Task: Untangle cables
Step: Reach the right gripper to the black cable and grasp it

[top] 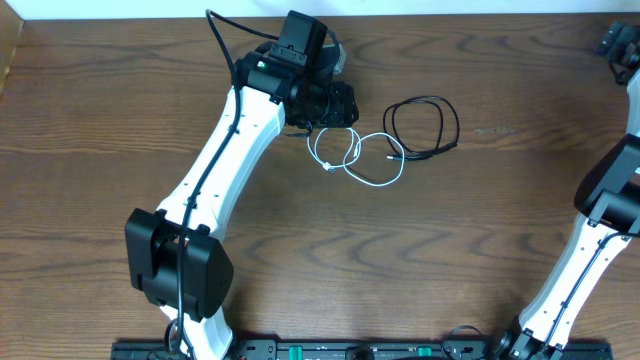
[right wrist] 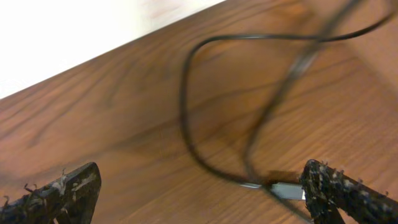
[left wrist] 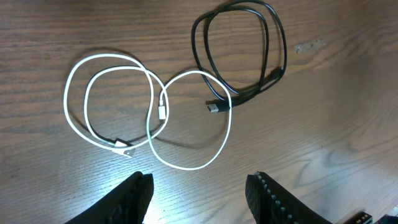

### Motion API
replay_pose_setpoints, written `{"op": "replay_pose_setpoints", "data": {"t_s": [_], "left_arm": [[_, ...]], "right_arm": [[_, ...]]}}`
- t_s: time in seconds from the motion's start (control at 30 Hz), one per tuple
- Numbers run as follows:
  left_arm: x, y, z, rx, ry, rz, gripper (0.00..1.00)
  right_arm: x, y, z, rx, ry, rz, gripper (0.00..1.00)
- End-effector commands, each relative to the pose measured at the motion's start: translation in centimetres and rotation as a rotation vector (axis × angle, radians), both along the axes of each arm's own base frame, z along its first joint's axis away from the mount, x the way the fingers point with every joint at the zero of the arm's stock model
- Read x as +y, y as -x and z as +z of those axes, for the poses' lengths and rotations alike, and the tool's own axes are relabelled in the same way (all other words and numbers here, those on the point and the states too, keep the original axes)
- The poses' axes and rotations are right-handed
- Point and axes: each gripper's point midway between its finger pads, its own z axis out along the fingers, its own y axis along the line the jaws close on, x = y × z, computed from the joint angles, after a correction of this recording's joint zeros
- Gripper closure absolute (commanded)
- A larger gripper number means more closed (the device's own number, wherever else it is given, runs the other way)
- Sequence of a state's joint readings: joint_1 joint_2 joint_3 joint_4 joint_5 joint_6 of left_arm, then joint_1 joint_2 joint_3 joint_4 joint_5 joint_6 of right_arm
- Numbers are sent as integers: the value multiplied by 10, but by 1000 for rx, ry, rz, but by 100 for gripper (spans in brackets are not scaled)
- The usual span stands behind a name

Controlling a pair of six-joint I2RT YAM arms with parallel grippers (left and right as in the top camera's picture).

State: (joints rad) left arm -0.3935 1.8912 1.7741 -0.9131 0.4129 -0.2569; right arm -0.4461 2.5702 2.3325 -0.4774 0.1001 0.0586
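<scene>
The white cable lies in loose loops on the wooden table, also in the overhead view. The black cable is coiled to its right, in the overhead view. One white loop crosses the black cable at its plug. My left gripper is open and empty, hovering just short of the white loops; in the overhead view it is at their left. My right gripper is open, far off at the table's back right corner.
In the right wrist view a blurred black wire with a silver-tipped plug lies close to the right finger; I cannot tell which wire it is. The table's far edge runs behind it. The left arm stretches across the table's left half.
</scene>
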Motion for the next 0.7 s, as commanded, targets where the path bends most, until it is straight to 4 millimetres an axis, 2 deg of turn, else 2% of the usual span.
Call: {"op": "replay_pose_setpoints", "data": {"t_s": [0.0, 0.03, 0.07, 0.17, 0.2, 0.27, 0.3, 0.33, 0.4, 0.43, 0.47, 0.6, 0.67], "left_arm": [[0, -1, -7, 4, -15, -11, 46], [0, -1, -7, 3, -14, -11, 47], [0, -1, -7, 3, -14, -11, 46], [0, -1, -7, 3, -14, -12, 46], [0, -1, -7, 3, -14, -12, 46], [0, -1, -7, 4, -14, -10, 46], [1, -1, -7, 13, -10, 6, 46], [1, -1, -7, 20, -6, 19, 47], [2, -2, -7, 41, 4, 57, 46], [3, -1, -8, 57, 7, 78, 46], [5, -1, -10, 66, 2, 87, 46], [20, 0, -16, 89, -46, 120, 47], [25, 0, -17, 100, -50, 130, 47]], "right_arm": [[45, -11, 50, -55, -40, 130, 1], [57, -10, 57, -54, -59, 157, 1], [81, -7, 74, -52, -96, 213, 1], [126, 8, 105, -32, -172, 307, 1], [151, 18, 118, -21, -229, 357, 1], [180, 28, 128, -7, -294, 427, 1], [208, 37, 133, 11, -362, 493, 1], [222, 41, 133, 25, -399, 526, 1], [254, 55, 124, 97, -479, 576, 2], [276, 70, 103, 203, -524, 586, 12], [288, 77, 90, 260, -544, 600, 21], [326, 99, 43, 443, -573, 651, 28], [334, 106, 23, 511, -541, 653, 28]]}}
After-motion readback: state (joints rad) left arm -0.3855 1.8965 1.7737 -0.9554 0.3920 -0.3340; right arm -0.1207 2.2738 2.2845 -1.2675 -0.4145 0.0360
